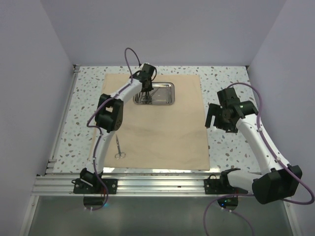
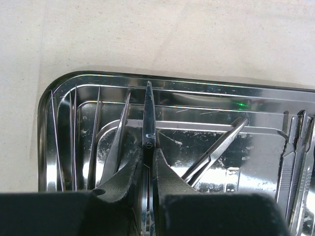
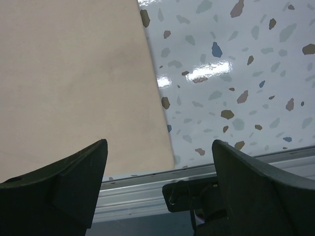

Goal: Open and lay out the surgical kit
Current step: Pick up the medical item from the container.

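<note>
Left claw (image 2: 147, 160) clamps the scissors (image 2: 149, 113) in the tray (image 2: 197, 86) by the far edge of the table (image 1: 226, 147) — presumably to lay them out — right claw (image 3: 158, 147) gapes, idle.

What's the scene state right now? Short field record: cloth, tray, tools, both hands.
cloth wrap: unfolded, flat on the terrazzo table
steel tray: on the cloth's far middle, several instruments inside
left hand: down in the tray, shut on scissors
right hand: open, empty, above the cloth's right edge
laid out: one ring-handled instrument on the cloth, near-left part
</note>
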Controlling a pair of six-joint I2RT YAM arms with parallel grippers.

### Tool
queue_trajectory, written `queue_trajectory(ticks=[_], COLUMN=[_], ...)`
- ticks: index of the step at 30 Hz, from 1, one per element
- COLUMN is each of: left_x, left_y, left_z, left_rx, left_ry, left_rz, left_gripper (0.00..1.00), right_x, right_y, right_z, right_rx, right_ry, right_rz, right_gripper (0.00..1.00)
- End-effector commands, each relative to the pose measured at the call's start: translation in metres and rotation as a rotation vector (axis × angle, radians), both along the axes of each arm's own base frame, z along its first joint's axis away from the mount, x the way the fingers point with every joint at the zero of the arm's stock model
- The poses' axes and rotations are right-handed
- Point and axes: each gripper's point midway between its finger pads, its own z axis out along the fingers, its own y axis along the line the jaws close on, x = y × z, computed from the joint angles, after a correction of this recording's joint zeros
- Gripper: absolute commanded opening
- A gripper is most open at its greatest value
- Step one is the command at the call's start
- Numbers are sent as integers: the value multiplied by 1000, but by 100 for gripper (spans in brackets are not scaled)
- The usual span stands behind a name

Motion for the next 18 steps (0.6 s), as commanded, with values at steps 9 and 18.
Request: queue_trajectory(ticks=[9,18], left_x=[-5,-52], left_y=[-19,3], left_z=[78,131], left_rx=[-47,-32], left_ry=[-33,-50], left_rz=[-101,-80], left_gripper=[0,0], right_x=[-4,-7], right_y=[1,4], right_z=[13,25], right_rx=[27,57], right_ry=[-75,-121], right_rz=[9,29], right_gripper=[91,91])
